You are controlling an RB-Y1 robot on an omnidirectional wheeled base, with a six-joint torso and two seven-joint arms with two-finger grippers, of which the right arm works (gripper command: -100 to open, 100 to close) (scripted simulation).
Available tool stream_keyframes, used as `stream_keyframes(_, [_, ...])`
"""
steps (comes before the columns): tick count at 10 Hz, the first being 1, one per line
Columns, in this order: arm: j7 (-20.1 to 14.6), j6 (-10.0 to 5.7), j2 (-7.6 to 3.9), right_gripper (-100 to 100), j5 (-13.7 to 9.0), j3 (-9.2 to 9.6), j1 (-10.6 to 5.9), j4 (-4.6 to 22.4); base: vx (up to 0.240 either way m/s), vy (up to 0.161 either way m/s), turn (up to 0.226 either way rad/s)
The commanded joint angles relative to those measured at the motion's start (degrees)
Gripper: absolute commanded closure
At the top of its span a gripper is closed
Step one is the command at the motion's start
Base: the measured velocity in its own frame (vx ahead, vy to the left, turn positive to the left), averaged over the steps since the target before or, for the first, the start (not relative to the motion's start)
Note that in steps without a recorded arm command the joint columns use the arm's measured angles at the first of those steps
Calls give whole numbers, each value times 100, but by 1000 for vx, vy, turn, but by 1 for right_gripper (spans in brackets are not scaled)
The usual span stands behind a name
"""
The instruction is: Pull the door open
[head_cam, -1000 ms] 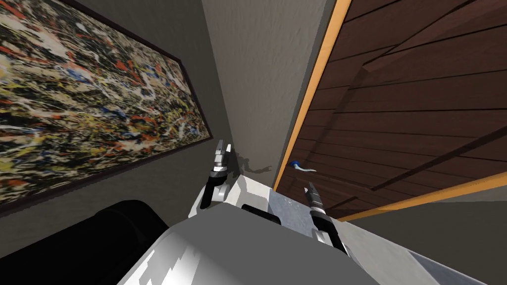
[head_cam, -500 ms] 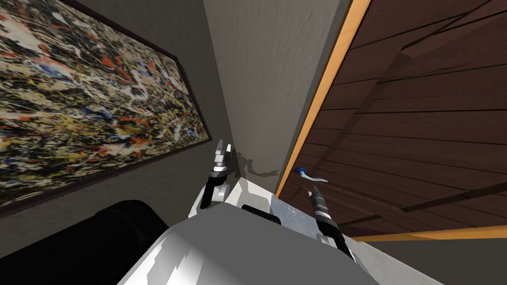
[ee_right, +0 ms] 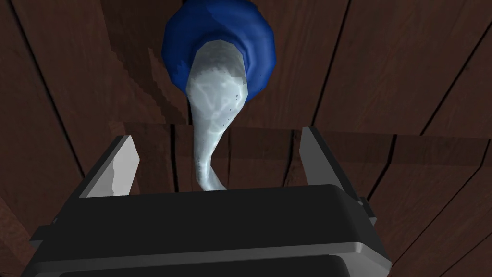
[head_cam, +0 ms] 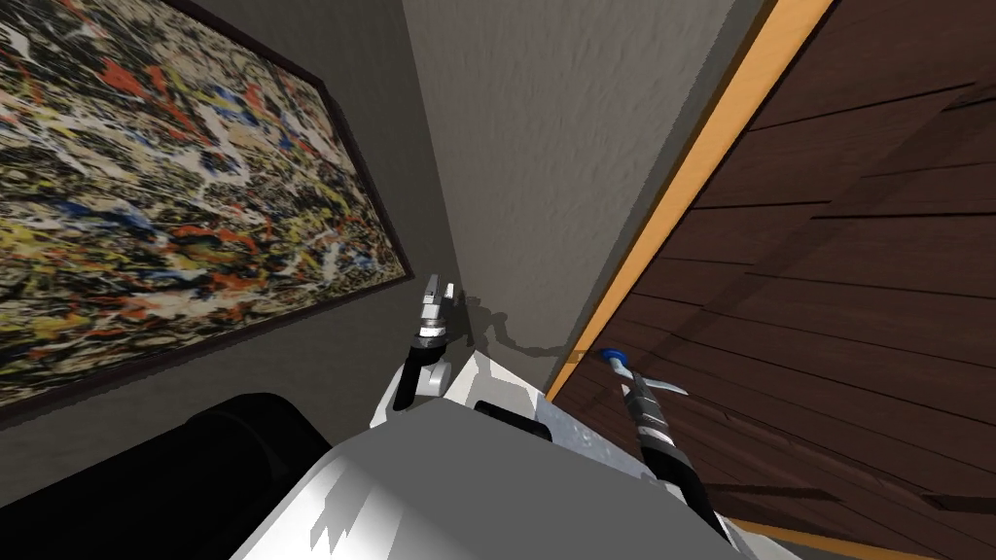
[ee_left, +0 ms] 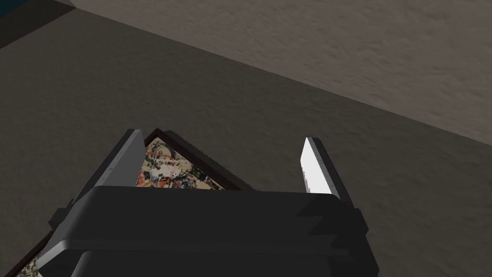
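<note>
Brown plank door (ee_right: 384,72) close ahead. Silver lever handle (ee_right: 211,96) on blue base (ee_right: 259,43) lies between spread fingers of right gripper (ee_right: 217,137), not clamped; lever's free end hidden behind gripper body. Left gripper (ee_left: 223,137) likewise released, near wall (head_cam: 545,146).

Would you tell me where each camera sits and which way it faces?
Head view: on the head, steeply down and forward at the dark brown plank door and silver lever handle on a blue base; left gripper and right gripper show.
Left wrist view: on the left hand, aimed away from the door; the open left gripper shows.
Right wrist view: on the right hand, facing the door closely; the open right gripper straddles the handle.
Shared: head and right wrist views both show the handle.
</note>
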Motion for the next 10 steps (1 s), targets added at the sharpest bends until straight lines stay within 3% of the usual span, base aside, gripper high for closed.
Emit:
stream_keyframes(1, [-93,-91,-109,-100,-54,-98,-32,176,159,-33,159])
stream_keyframes(3, [-144,-145,-172,-100,-86,-156,-40,276,113,-31,64])
stream_keyframes(4, [-109,-79,-135,-100,-71,-130,10,145,52,-14,21])
stream_keyframes(5, [-109,-79,-135,100,-71,-130,10,145,-7,0,-17])
stream_keyframes(10, [-109,-79,-135,100,-71,-130,10,145,-8,1,0])
